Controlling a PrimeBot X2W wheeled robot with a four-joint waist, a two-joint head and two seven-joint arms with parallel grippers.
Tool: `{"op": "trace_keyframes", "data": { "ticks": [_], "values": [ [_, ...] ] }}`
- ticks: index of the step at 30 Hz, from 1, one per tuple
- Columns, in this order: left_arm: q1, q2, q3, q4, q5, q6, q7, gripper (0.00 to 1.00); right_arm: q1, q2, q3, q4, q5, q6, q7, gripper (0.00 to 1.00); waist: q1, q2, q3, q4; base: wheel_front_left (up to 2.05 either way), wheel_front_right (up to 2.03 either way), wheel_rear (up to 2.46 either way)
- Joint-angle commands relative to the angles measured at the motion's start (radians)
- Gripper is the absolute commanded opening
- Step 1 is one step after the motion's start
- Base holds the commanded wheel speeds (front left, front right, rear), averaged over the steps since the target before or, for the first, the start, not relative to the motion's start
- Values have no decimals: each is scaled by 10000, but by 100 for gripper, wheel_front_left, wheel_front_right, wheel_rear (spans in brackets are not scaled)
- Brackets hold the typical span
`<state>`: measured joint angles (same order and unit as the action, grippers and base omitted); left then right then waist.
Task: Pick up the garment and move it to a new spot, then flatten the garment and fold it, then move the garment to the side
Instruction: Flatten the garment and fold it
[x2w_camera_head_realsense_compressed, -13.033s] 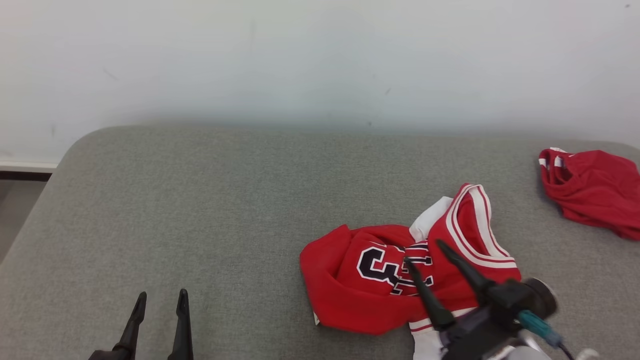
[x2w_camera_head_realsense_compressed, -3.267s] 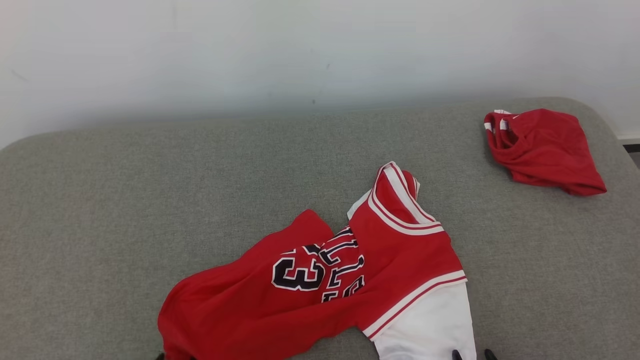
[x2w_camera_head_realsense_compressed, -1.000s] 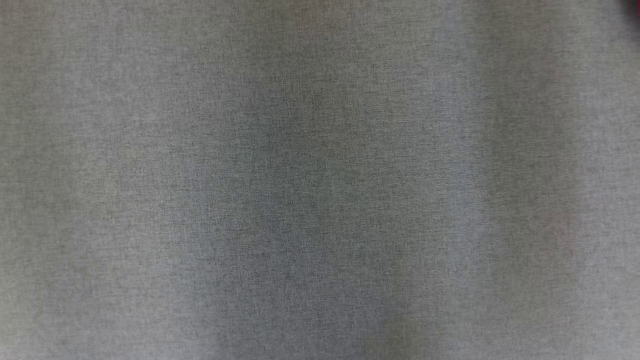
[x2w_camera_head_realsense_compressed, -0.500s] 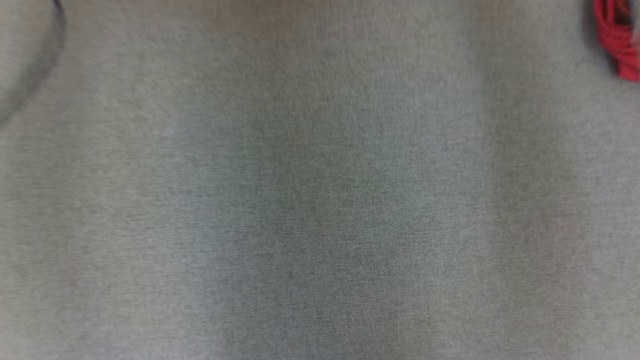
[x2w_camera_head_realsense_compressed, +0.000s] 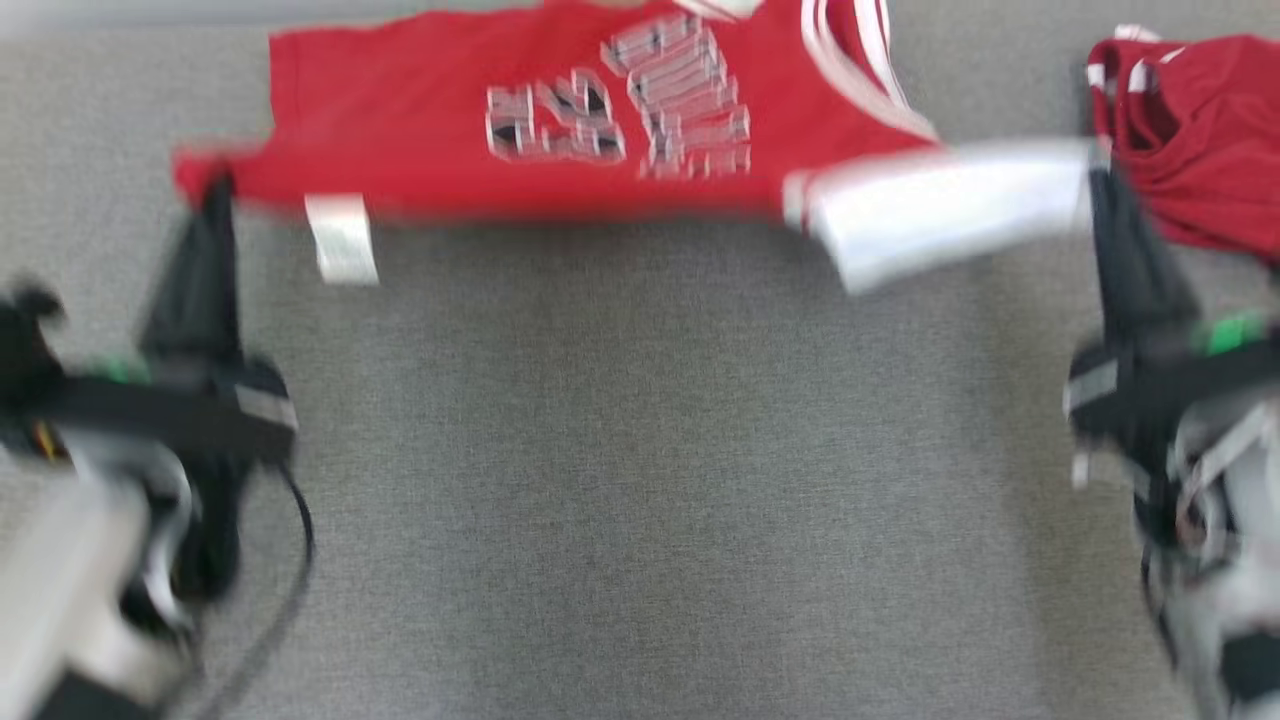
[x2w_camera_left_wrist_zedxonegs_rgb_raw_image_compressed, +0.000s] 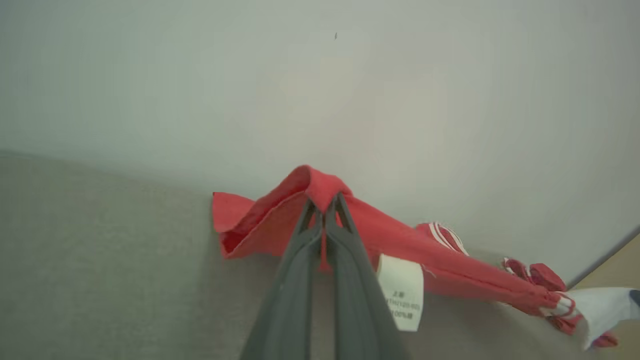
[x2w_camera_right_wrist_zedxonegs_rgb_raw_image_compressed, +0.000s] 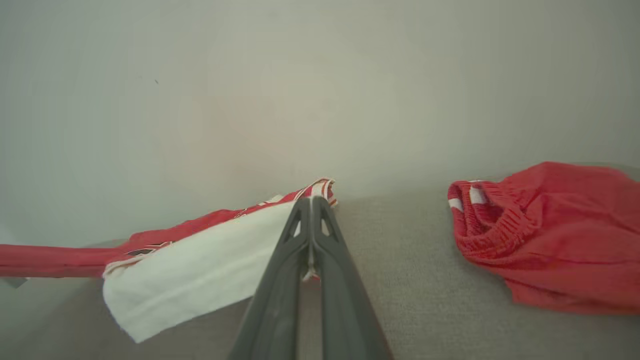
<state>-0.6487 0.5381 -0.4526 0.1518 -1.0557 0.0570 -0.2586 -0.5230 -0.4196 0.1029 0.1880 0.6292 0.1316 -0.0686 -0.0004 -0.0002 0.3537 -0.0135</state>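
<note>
The step in hand looks like the flattening: the basketball jersey (x2w_camera_head_realsense_compressed: 420, 110) is strung out between the two tools, reaching from well left of the red shorts (x2w_camera_head_realsense_compressed: 1190, 130) to just beside them, over the grey cushion (x2w_camera_head_realsense_compressed: 640, 480). The left tool (x2w_camera_left_wrist_zedxonegs_rgb_raw_image_compressed: 325, 205) is pressed together, pinching a red corner of the hem. The right tool (x2w_camera_right_wrist_zedxonegs_rgb_raw_image_compressed: 311, 200) is also pressed together, pinching the edge of the white panel (x2w_camera_head_realsense_compressed: 940, 205) at the end nearest the shorts. To do this well, I would hold both pinches firm, keep the cloth taut and level between them, and lay it down on the side away from the shorts so the two reds do not overlap. The far edge should settle first, so no fold gets trapped underneath. The jersey is red with white striped trim and dark, white-outlined lettering, too blurred in the head view to read. A white care label (x2w_camera_left_wrist_zedxonegs_rgb_raw_image_compressed: 402, 292) dangles near the left pinch. Whether the cloth touches the cushion I cannot tell.
</note>
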Motion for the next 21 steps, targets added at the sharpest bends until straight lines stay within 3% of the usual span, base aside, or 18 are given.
{"op": "trace_keyframes", "data": {
  "ticks": [1,5,10,21],
  "values": [
    [652,-46,80,-316,-90,152,-51,0,704,309,-408,-508,-177,-24,131,0,4,2,-199,-61,0,0,0],
    [2204,-163,356,-861,61,510,-77,0,2690,1266,-1360,-1874,-580,-24,834,0,4,2,-369,-138,0,0,0],
    [3884,-736,921,-746,257,506,-72,0,4639,2189,-2107,-2872,-1097,-24,1486,0,4,2,-750,-227,0,0,0],
    [6905,-2198,2391,-4,924,147,-76,0,7537,3148,-2649,-3824,-1059,-26,2426,0,4,2,-1892,-292,0,0,0]
  ]
}}
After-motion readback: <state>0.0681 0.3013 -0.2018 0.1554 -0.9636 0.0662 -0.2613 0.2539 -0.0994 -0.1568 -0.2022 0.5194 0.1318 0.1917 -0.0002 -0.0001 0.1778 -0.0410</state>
